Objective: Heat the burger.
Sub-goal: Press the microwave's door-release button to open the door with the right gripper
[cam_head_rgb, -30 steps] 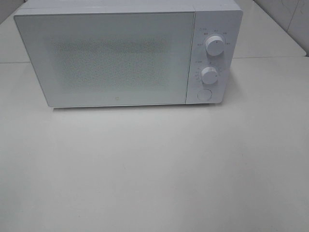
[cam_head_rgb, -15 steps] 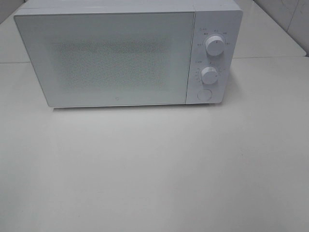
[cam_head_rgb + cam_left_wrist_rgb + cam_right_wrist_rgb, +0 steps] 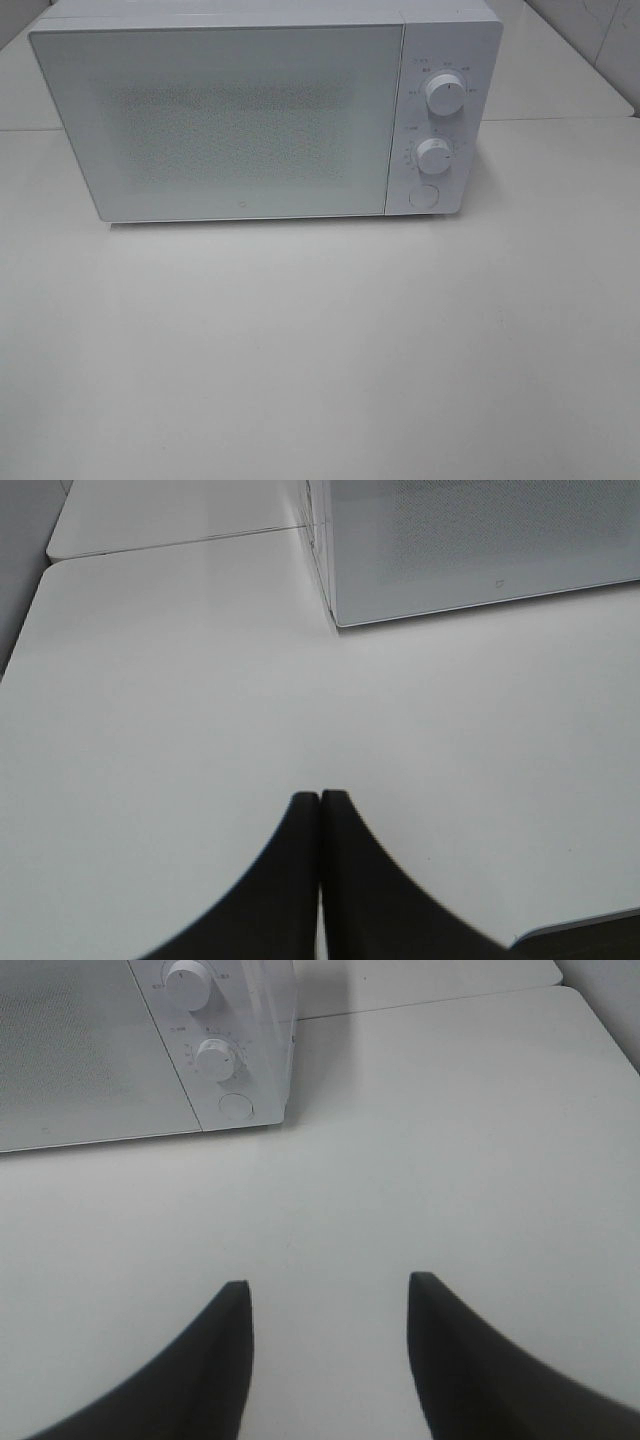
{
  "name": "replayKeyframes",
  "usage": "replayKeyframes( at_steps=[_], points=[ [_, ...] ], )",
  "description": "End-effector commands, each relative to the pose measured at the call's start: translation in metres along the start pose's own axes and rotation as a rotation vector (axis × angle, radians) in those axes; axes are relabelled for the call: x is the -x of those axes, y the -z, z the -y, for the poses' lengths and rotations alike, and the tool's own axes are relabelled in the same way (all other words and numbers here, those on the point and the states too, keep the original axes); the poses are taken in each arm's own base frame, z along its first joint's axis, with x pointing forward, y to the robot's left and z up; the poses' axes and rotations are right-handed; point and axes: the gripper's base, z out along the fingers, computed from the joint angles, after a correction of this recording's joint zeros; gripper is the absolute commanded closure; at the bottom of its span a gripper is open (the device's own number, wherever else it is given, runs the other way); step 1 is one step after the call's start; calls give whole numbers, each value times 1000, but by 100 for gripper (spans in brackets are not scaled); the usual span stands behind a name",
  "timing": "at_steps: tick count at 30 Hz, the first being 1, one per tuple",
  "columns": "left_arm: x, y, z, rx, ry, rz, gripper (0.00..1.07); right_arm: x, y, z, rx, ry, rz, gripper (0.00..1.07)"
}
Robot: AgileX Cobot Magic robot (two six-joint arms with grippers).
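White table point(image 3: 150, 680) lies below: left hand point(image 3: 320, 797) hovers pinched closed, right hand point(image 3: 328, 1282) hovers spread apart.

The microwave point(image 3: 452, 40) looks like smooth white plastic all over with a soft satin sheen. The door point(image 3: 220, 125) on its front is a flat, glossier panel with a fine dotted mesh showing through. The upper knob point(image 3: 444, 93), lower knob point(image 3: 434, 156) and round button point(image 3: 424, 195) beside the door are the same smooth white plastic. The counter point(image 3: 320, 350) under the microwave is off-white and smooth, low sheen, no grain — looks like laminate. The left claw point(image 3: 319, 798) and right claw point(image 3: 329, 1282) are matt black — plastic or rubber, can't tell.
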Motion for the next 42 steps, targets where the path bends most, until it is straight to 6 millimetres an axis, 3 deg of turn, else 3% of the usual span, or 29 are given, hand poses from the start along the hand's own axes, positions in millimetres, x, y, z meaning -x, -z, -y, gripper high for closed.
replayKeyframes(
  at_steps=[1,21,27,42],
  points=[
    [-1,2,1,-1,4,32,106,-3,2,1,-6,20,26,61],
    [-1,2,1,-1,4,32,106,-1,3,0,0,10,39,61],
    [-1,2,1,-1,4,32,106,19,0,-4,32,-21,92,61],
    [-1,2,1,-1,4,32,106,72,-62,-7,16,1,104,62]
  ],
)
